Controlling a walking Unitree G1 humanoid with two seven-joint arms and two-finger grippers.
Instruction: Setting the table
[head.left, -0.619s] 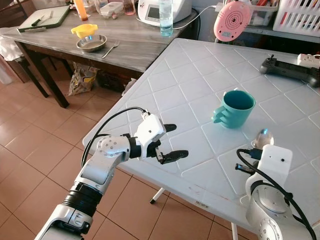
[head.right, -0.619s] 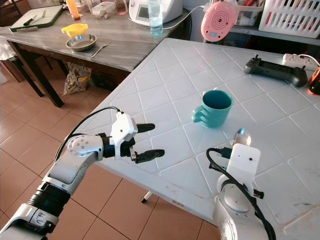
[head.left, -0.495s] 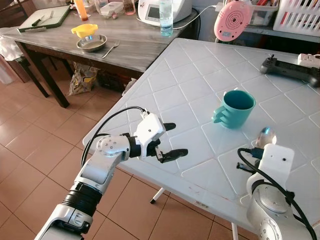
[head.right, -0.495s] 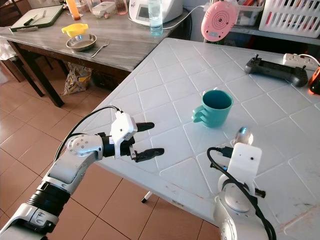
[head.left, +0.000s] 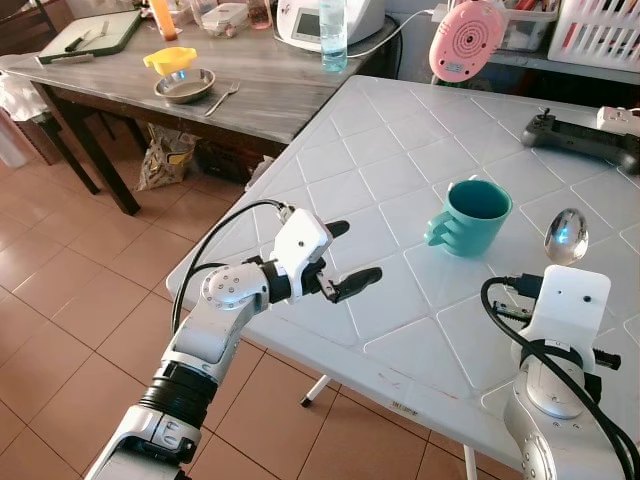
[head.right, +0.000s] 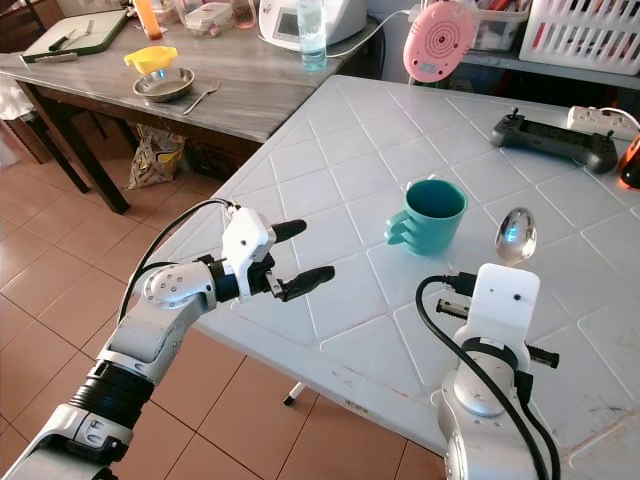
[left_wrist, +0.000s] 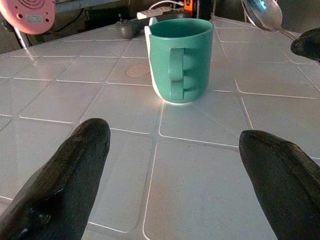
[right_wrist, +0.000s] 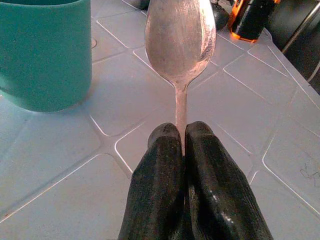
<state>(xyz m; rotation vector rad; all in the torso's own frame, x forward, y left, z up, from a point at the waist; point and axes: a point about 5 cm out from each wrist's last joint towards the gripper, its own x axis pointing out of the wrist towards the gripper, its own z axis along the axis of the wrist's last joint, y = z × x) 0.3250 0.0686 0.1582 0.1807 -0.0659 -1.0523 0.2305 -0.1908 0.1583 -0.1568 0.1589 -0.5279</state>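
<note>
I am looking down from the robot's head at a white tiled surface (head.left: 400, 140). A teal mug (head.left: 472, 216) stands upright near its middle, handle turned toward the left arm. My right gripper (right_wrist: 184, 145) has its fingers pressed tight on the handle of a metal spoon (head.left: 565, 235), holding it bowl-up above the surface at about three o'clock from the mug, near it but apart. My left gripper (head.left: 340, 262) hovers over the near-left edge of the surface at about eight o'clock from the mug, fingers spread wide and holding nothing, pointed at the mug. Behind the mug, at one o'clock, lie a black handheld controller (head.left: 585, 140) and a pink round device (head.left: 466, 40). A second, grey wooden surface (head.left: 230, 85) at eleven o'clock carries a metal bowl (head.left: 183, 85) and a fork (head.left: 222, 97). The risk I judge: the fingers pinch the spoon only on its thin handle, so it could swivel or slip as I lower it, and a sweep toward nine o'clock could knock the mug.
</note>
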